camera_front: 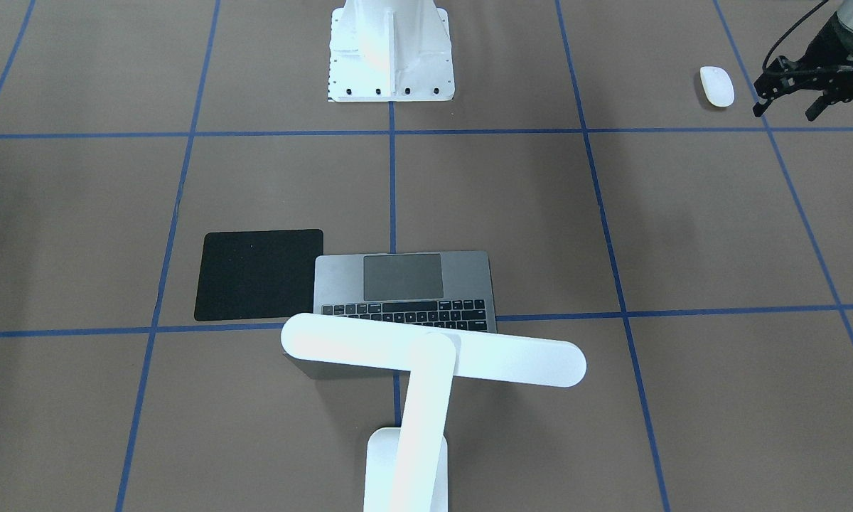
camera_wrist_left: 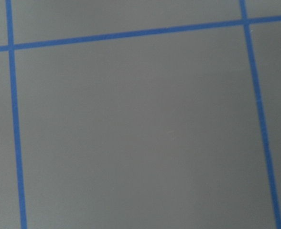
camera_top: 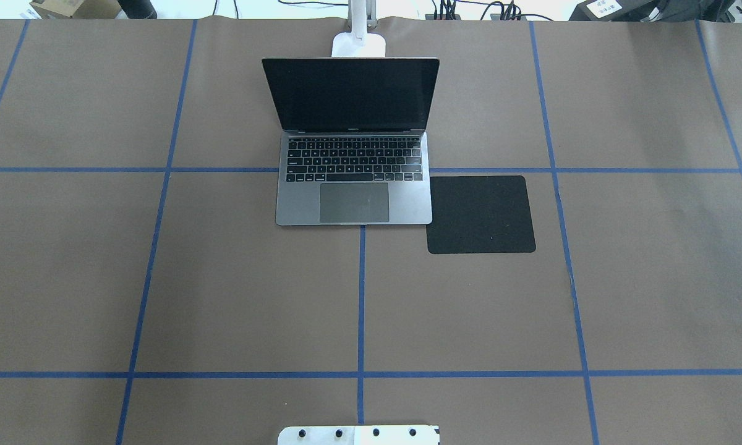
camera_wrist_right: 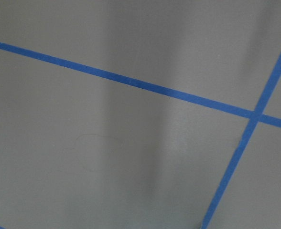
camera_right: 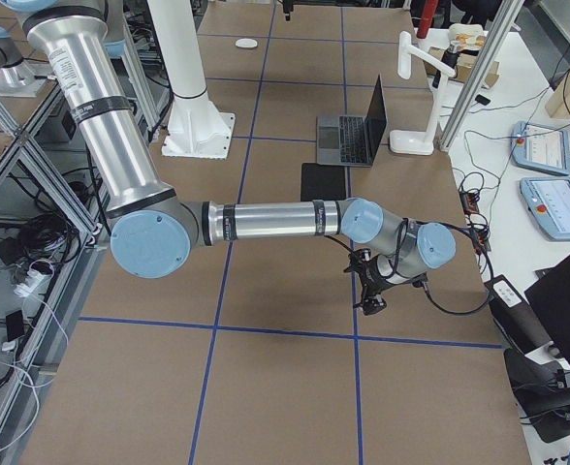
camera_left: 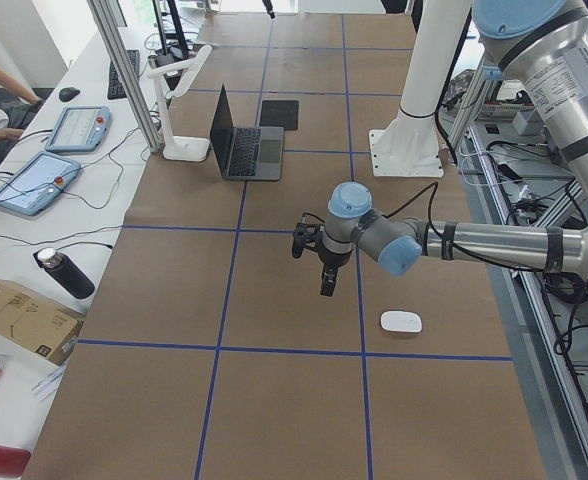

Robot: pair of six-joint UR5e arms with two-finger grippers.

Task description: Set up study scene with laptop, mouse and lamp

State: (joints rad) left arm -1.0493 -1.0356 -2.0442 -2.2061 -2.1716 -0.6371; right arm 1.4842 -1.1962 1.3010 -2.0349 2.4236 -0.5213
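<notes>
Now mouse (camera_front: 716, 86) lies near L gripper (camera_front: 787, 105) (nearer one), twd table (camera_front: 682, 213) robot-side edge, long axis front-to-back; jaws wide, empty.

Items counted on the desk (camera_top: 161, 278): one laptop (camera_top: 353, 179); one mouse (camera_front: 716, 86), lying just beside the left gripper (camera_front: 787, 107); one lamp (camera_front: 433, 352), well apart from both grippers; one black mouse pad (camera_top: 481, 214); one white ribbed pedestal (camera_front: 391, 53). Grippers counted — two: the left gripper near the mouse, and the right gripper (camera_right: 370, 298), well apart from it.
</notes>
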